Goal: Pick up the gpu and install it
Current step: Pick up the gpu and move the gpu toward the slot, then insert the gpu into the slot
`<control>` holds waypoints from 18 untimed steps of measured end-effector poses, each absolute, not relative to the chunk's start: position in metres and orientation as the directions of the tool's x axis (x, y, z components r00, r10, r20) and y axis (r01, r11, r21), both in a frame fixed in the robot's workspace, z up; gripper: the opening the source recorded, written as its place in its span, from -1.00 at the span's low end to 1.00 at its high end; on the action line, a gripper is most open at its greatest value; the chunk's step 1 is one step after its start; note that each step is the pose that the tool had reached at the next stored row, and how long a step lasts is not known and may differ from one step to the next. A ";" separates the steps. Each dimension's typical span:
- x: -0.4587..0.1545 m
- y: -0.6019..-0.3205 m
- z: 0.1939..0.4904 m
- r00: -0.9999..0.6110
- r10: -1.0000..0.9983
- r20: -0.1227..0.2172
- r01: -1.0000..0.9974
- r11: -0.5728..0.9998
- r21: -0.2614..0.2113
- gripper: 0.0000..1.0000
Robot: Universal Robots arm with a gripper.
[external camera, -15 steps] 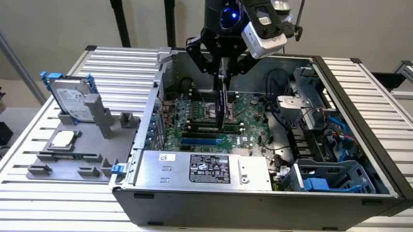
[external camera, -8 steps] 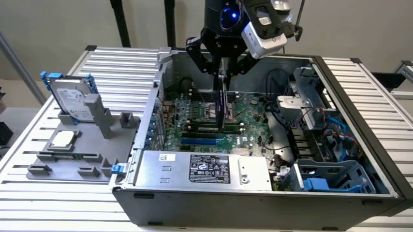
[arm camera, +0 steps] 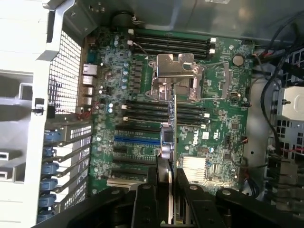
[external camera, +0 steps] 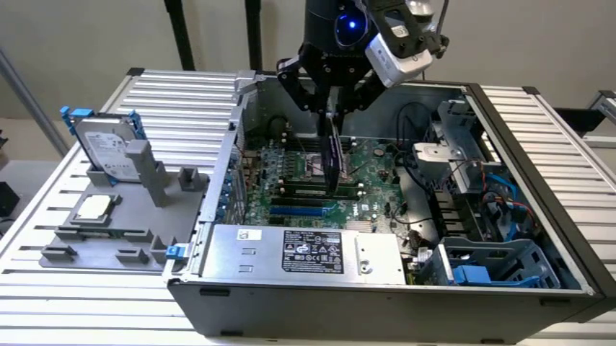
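- Exterior view: the gripper (external camera: 332, 108) is clamped on the gpu (external camera: 334, 155). The card hangs edge-down over the motherboard (external camera: 376, 169), toward 12 o'clock of the case (external camera: 539, 180) opening.
- Wrist view: the gripper (arm camera: 167, 190) pinches the gpu (arm camera: 173, 126), seen edge-on near the blue slot (arm camera: 135, 138).
- Risk, in my judgement: a card out of line with its slot could jam or scrape board parts.

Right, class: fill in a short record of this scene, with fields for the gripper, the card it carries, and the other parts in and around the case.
gripper: shut on the gpu, clamping it from both faces
gpu pose: on edge, inside the open computer case
gpu place: over the motherboard, near its long slots; whether it touches a slot cannot be told
hard drive: upright on the grey fixture, outside the case, at the exterior view's left
power supply: inside the case, along its near wall
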State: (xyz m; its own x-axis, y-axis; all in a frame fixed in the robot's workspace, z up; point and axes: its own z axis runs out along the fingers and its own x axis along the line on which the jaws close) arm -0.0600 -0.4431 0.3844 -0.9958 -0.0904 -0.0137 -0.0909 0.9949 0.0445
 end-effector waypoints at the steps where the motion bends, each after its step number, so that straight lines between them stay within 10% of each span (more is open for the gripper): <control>1: -0.060 -0.443 0.384 -0.994 -0.108 -0.014 -0.109 0.993 0.045 -1.00; 18: -0.060 -0.443 0.373 -0.913 -0.407 -0.017 -0.407 0.912 0.044 -1.00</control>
